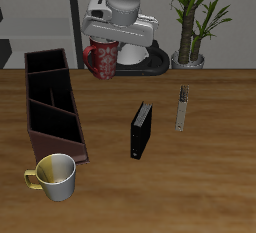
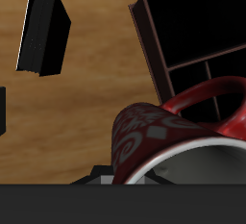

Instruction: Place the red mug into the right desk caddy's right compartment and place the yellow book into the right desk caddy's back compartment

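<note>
The hand (image 1: 105, 45) is gripping the red mug (image 1: 102, 59) and holding it in the air, clear of the desk (image 1: 200, 177), in the upper middle of the exterior frame. The mug is hanging tilted beneath the white arm, above the far end of the desk caddy (image 1: 52, 102). In the wrist view the red mug (image 2: 163, 136) is lying on its side close to the camera, its pale rim and handle showing, with the dark caddy (image 2: 192, 26) beyond it.

The caddy is lying along the left part of the exterior frame, its black sections separated by dividers. The yellow-and-white mug (image 1: 57, 176) is standing upright on the desk at the lower left, just beside the caddy's near end. The black book (image 1: 141, 130) is standing on edge near the frame's centre, well apart from the caddy. The yellow book (image 1: 181, 107) is standing on edge to the right of the black book, near the potted plant (image 1: 193, 17) at the upper right.
</note>
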You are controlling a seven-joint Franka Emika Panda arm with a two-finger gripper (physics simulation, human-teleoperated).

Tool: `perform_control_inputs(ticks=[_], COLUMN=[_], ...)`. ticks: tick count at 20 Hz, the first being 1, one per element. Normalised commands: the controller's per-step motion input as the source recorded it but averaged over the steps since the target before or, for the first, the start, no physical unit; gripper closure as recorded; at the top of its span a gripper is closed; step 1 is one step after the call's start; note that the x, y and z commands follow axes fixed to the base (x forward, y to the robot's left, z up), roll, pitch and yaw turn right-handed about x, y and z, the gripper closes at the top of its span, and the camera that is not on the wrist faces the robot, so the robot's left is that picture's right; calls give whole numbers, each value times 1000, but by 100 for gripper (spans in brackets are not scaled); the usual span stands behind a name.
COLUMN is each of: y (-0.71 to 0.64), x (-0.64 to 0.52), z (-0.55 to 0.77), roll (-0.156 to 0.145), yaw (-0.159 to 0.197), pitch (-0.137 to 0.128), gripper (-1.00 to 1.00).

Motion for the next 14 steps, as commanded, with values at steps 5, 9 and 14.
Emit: perform_control_inputs(ticks=[5, 9, 14], y=[-229, -111, -334], x=[-285, -259, -165], z=[39, 3, 178], roll=[-34, 5, 0], yaw=[7, 28, -41], pitch=[-9, 0, 11], gripper=[100, 100, 100])
